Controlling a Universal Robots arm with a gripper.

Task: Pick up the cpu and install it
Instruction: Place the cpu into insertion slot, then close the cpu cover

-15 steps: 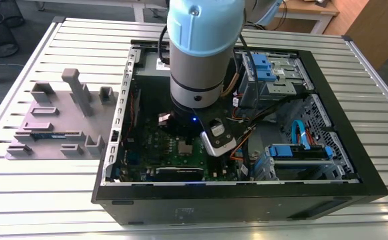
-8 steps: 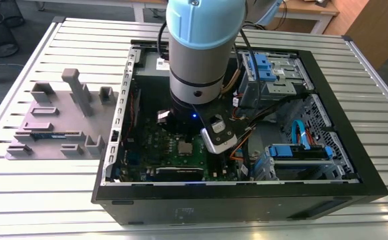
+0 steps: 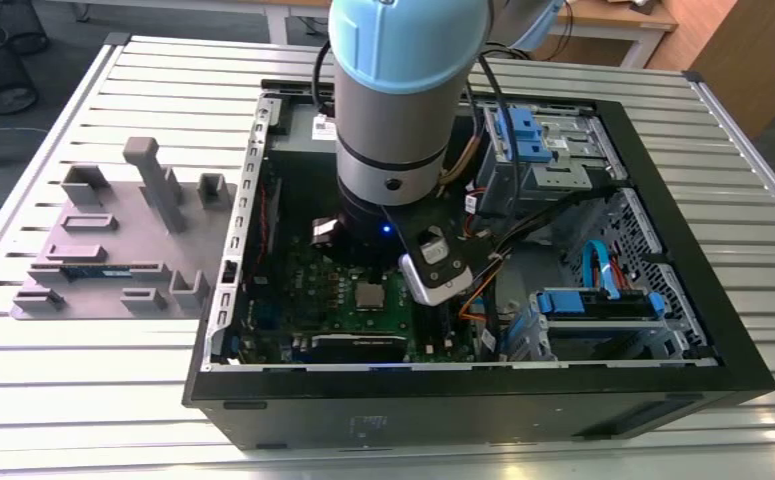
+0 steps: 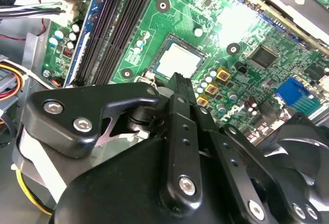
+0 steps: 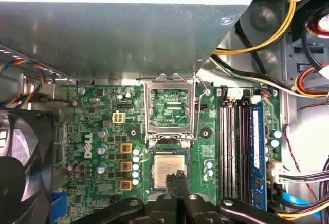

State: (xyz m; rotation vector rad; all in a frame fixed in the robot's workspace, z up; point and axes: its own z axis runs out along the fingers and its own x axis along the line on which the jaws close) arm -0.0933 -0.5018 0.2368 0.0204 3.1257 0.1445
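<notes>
The cpu [image 5: 167, 168], a small square chip with a silvery top, lies flat in the socket of the green board [image 5: 92, 131]. It also shows in the second wrist view as the cpu [image 4: 178, 59] and in the exterior view as the cpu [image 3: 368, 294]. The socket's metal frame [image 5: 170, 106] is swung up, open. My gripper [image 5: 178, 176] hangs just over one edge of the chip, its two black fingers pressed together with nothing between them; the gripper [image 4: 178, 82] looks the same in the second wrist view.
The board sits deep in an open black computer case [image 3: 707, 330]. Memory slots [image 5: 234, 142], a black fan [image 5: 20, 157], the grey power-supply box [image 5: 123, 34] and loose cables [image 5: 267, 75] crowd the socket. A grey parts fixture [image 3: 120, 240] stands on the slatted table beside the case.
</notes>
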